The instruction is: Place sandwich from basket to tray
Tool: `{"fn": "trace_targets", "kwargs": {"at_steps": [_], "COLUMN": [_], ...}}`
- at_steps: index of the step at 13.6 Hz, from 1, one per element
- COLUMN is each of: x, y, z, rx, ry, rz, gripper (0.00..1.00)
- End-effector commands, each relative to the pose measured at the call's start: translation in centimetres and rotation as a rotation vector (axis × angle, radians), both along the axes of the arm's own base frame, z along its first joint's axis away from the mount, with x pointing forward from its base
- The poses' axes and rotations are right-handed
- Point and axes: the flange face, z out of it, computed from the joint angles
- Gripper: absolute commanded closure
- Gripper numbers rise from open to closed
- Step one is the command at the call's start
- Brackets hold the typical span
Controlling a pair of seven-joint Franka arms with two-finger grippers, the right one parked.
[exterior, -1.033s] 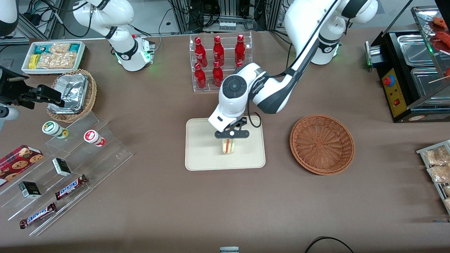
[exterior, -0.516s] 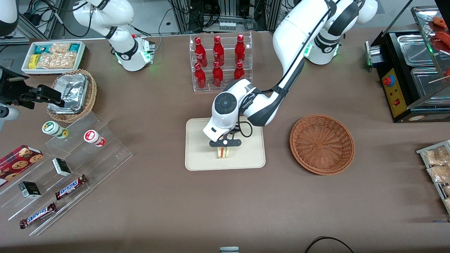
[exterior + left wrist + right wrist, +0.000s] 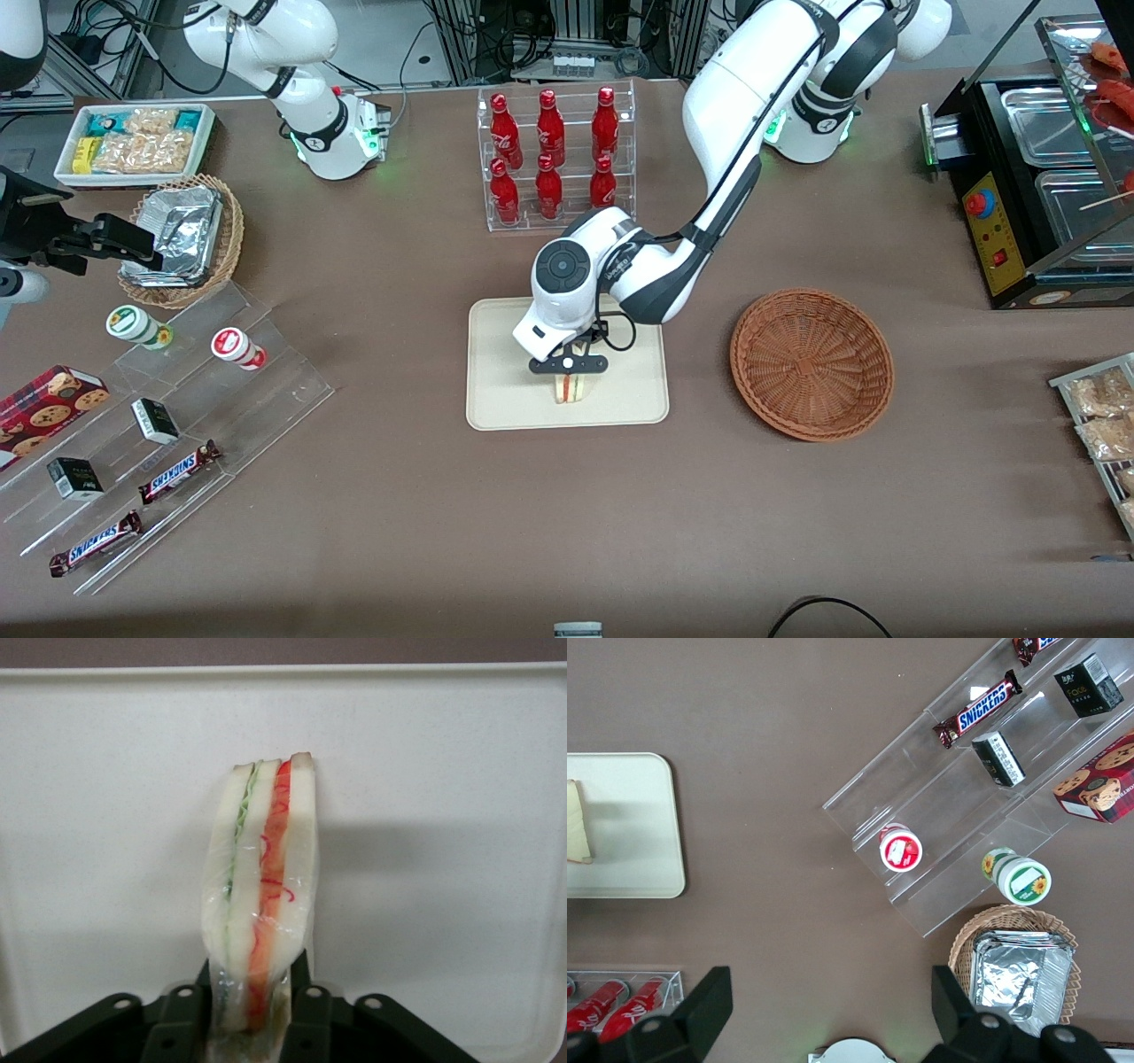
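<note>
So the claw (image 3: 568,376) is low over the tray (image 3: 505,390), a bit below centre frame in the front view, and it's opening around the sandwich (image 3: 570,388). In the wrist view the sandwich (image 3: 260,895) stands on edge, between the two opening fingers (image 3: 182,1014), its striped cut face running straight away from the claw with the tray (image 3: 461,815) right underneath. The basket (image 3: 811,363) sits empty off toward the working arm's end of the desk. Looks to me like all that's left is letting go; I'd guess it may topple flat once released.
</note>
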Motion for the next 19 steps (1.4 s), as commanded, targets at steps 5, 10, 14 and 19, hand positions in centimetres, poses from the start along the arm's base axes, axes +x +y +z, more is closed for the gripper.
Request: {"fn": "trace_targets", "kwargs": {"at_steps": [5, 10, 14, 19], "x": [-0.7, -0.1, 2.9, 3.6], "y": [-1.5, 2.0, 12.9, 23.8], "z": [6.4, 16.1, 27.1, 34.0], "rx": [-0.033, -0.017, 0.038, 0.095], "ry": [-0.053, -0.086, -0.095, -0.07], "rz": [0.001, 0.125, 0.275, 0.269], "gripper": [0.0, 0.0, 0.0, 0.0]}}
